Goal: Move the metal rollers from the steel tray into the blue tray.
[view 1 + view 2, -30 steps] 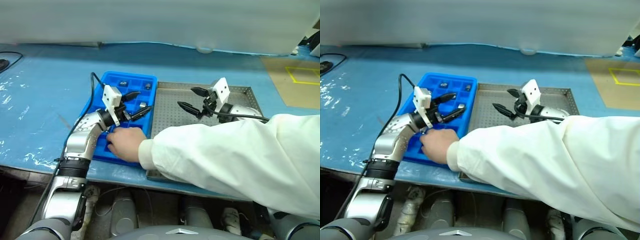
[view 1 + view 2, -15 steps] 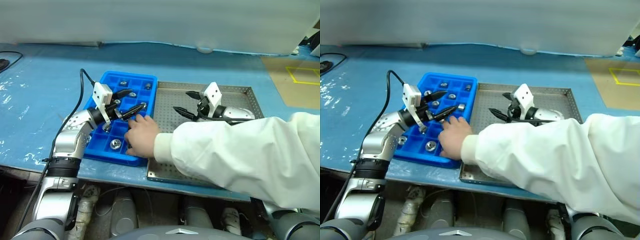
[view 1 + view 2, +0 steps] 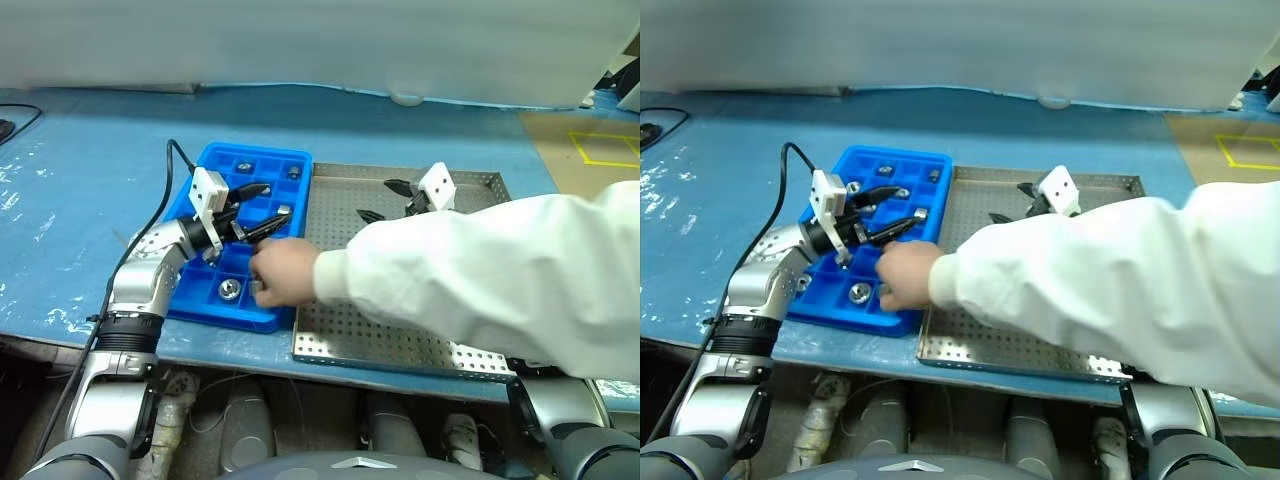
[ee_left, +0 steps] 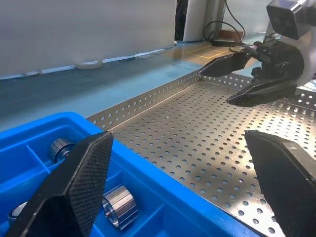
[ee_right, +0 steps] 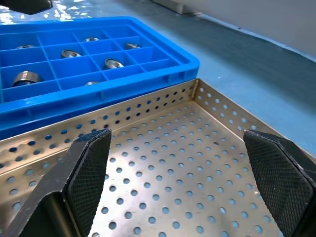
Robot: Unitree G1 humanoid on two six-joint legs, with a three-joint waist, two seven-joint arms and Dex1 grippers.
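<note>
The blue tray (image 3: 222, 311) lies left of the steel tray (image 3: 385, 335), edge to edge. Several metal rollers sit in the blue tray's compartments, one near the front (image 3: 230, 289), one at the back (image 3: 241, 168), and two close in the left wrist view (image 4: 118, 212). My left gripper (image 3: 272, 207) hovers open over the blue tray, its tips toward the steel tray. Open too, my right gripper (image 3: 378, 199) hangs over the far part of the steel tray, facing left. A person's hand (image 3: 283, 275) reaches onto the blue tray's near right corner.
The person's white sleeve (image 3: 480, 270) stretches across the steel tray and hides most of my right arm. Both trays rest on a blue table cover (image 3: 90, 180). A black cable (image 3: 172, 165) loops above my left wrist. A yellow table marking (image 3: 605, 150) lies far right.
The person's hand slid from the blue tray's near left to its near right corner, and the sleeve now covers more of my right arm. Both grippers kept their place and stayed open.
</note>
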